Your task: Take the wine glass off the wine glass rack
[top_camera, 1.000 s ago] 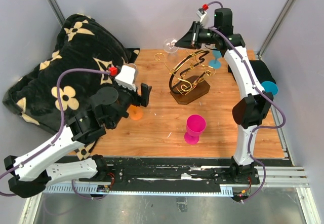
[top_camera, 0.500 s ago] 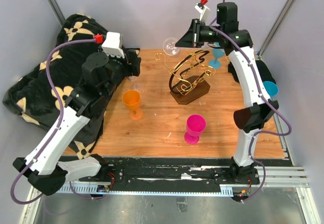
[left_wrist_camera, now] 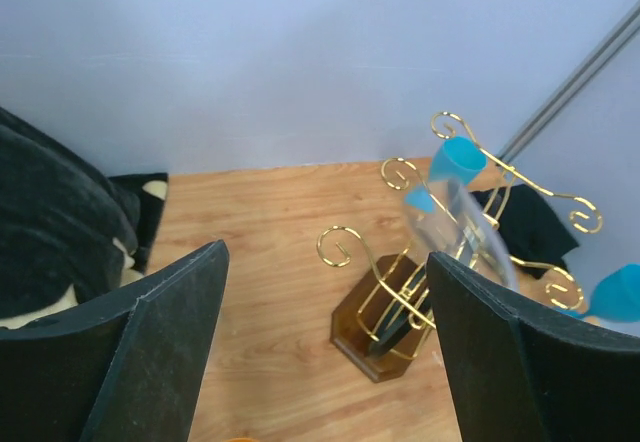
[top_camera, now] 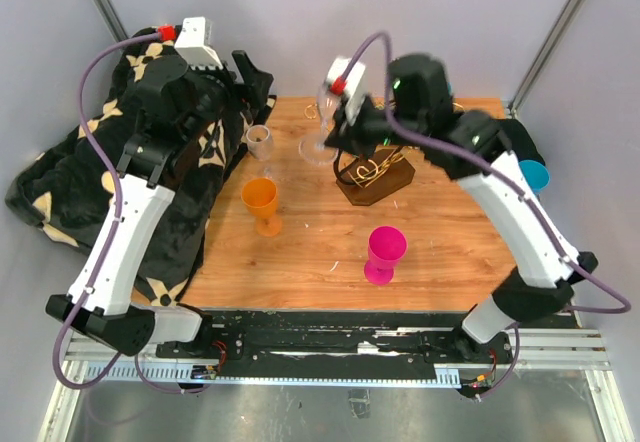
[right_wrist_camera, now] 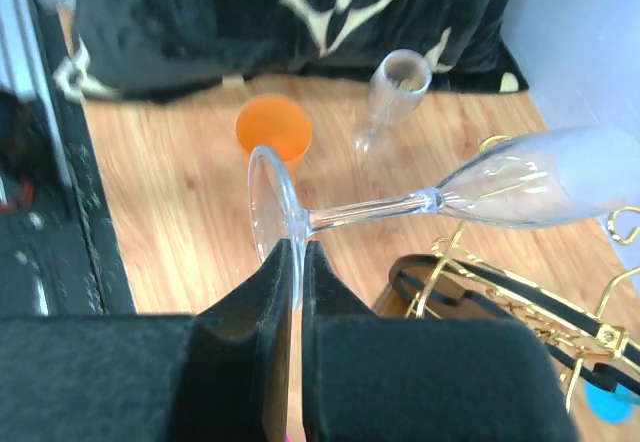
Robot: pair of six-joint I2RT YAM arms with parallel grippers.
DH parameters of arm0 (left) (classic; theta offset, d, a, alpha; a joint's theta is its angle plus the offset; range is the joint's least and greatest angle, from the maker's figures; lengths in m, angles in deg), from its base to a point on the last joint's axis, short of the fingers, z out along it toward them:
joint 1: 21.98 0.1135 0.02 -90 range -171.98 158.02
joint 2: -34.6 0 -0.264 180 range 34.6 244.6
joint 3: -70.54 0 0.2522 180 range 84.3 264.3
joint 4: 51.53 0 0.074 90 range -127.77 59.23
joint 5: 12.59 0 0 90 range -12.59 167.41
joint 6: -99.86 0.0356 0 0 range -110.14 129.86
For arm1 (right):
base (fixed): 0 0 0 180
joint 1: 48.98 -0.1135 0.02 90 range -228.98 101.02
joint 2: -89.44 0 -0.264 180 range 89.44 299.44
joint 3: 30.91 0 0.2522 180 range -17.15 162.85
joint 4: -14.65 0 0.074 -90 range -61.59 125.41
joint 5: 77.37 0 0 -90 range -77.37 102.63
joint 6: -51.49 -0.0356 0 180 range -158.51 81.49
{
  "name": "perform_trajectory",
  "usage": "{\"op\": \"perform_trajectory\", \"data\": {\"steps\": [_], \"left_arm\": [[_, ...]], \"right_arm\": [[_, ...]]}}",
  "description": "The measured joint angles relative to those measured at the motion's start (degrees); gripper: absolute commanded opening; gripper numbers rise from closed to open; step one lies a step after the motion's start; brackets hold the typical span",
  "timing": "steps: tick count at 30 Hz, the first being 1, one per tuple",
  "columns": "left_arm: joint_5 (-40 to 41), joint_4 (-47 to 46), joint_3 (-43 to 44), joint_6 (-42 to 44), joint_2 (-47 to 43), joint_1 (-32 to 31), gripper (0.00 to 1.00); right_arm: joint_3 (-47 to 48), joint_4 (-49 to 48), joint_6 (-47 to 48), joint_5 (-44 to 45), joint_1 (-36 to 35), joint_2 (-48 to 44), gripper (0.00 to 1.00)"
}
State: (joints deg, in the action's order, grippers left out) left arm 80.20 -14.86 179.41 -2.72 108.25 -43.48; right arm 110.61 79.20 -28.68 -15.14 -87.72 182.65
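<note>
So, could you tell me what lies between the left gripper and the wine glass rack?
The wine glass, its foot pinched in the right gripper, hangs between them; the left wrist view shows it.

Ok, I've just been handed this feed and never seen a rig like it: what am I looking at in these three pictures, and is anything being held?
A white left arm and a white right arm are bolted at the near edge of a wooden table. The wide picture looks down from above and behind them; the other two come from a camera on each wrist. The right claw is shut on the round foot of a clear stemmed wine glass, held tilted next to the gold wire rack with a dark brown wooden base. The left claw is open and empty. On the table stand another clear glass, an orange goblet and a pink goblet.
</note>
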Motion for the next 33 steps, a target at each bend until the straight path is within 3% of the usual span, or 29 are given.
{"op": "perform_trajectory", "data": {"steps": [6, 15, 24, 33], "left_arm": [[-9.18, 3.02, 4.2, -6.49, 3.34, 4.2, 0.98], [-18.86, 7.52, 12.24, -8.44, 6.47, 4.22, 1.0], [-24.2, 7.19, 11.89, -8.5, 7.52, 4.22, 1.0], [-27.17, 3.37, 9.07, -9.01, 7.85, 4.22, 1.0]], "right_arm": [[-21.42, -4.74, 16.96, 25.31, -17.2, -8.33, 0.01], [-39.89, -23.61, 39.58, 53.07, -24.33, -8.92, 0.01], [-47.54, -40.35, 54.16, 61.4, -30.14, -9.81, 0.01], [-48.13, -46.27, 59.1, 63.8, -32.54, -10.08, 0.01]]}}
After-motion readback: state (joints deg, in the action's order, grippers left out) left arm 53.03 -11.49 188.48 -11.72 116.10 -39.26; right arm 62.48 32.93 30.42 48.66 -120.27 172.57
